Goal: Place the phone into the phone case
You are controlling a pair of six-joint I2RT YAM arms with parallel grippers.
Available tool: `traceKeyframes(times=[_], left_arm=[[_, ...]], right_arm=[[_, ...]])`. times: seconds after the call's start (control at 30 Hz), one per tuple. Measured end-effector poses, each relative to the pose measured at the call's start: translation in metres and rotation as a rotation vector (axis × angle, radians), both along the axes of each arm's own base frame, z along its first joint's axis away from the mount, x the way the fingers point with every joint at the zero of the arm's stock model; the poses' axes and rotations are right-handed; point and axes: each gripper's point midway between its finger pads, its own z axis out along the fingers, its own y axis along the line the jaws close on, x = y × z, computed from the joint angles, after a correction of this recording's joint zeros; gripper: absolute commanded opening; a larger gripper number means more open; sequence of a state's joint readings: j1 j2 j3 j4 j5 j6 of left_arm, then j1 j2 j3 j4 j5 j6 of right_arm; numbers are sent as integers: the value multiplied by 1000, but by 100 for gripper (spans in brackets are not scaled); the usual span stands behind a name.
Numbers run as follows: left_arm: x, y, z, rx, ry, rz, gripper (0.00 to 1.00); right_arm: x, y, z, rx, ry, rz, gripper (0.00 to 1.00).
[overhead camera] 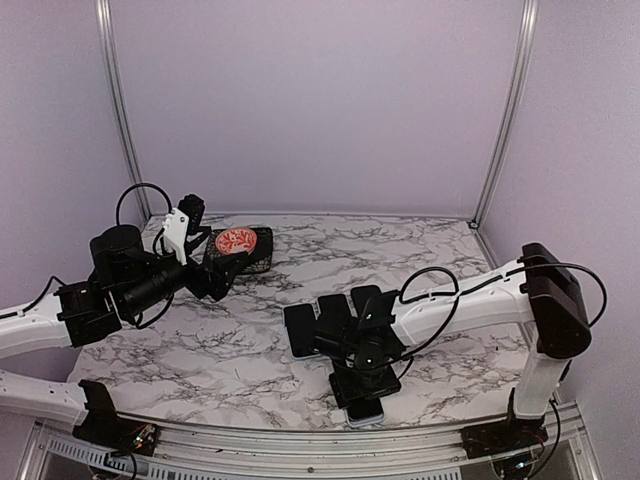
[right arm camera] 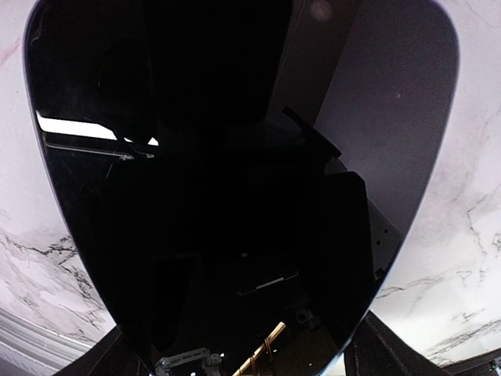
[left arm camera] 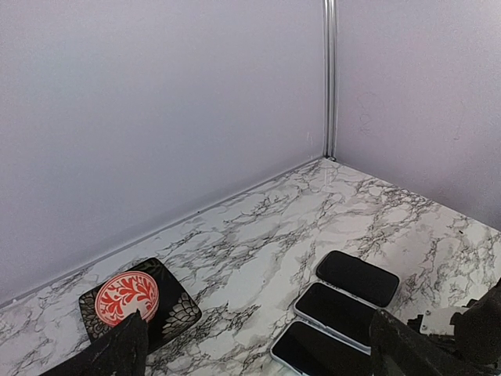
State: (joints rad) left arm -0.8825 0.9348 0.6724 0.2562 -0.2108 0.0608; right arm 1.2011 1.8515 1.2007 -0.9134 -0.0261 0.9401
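From above, the phone case, black with a red and white disc, lies on the marble table at the far left. The left gripper hovers beside it. The right gripper points down over a phone at the near edge, well right of the case; its jaw state cannot be told.

Left wrist: fingers spread apart, case just beyond them, three phones lying to its right.

Right wrist: a glossy black phone screen fills the view.

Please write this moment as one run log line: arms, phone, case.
right pincer: low over phone at near edge, grip unclear | left pincer: open, beside phone case, holding nothing | phone not in case
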Motion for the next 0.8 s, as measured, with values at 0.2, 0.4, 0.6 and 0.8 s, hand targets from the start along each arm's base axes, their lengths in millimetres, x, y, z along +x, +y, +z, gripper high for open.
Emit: traceKeyframes(times=[0.2, 0.4, 0.6, 0.8], left_arm=[[1, -1, -3, 7, 6, 1, 99], [1, -5, -8, -4, 31, -8, 99], [-11, -20, -6, -94, 108, -111, 99], [-27, -34, 16, -235, 149, -226, 99]], right_arm=[[10, 6, 7, 2, -106, 48, 31], [40, 28, 49, 117, -298, 87, 31], [96, 92, 147, 361, -671, 179, 31], [122, 142, 244, 593, -995, 287, 31]])
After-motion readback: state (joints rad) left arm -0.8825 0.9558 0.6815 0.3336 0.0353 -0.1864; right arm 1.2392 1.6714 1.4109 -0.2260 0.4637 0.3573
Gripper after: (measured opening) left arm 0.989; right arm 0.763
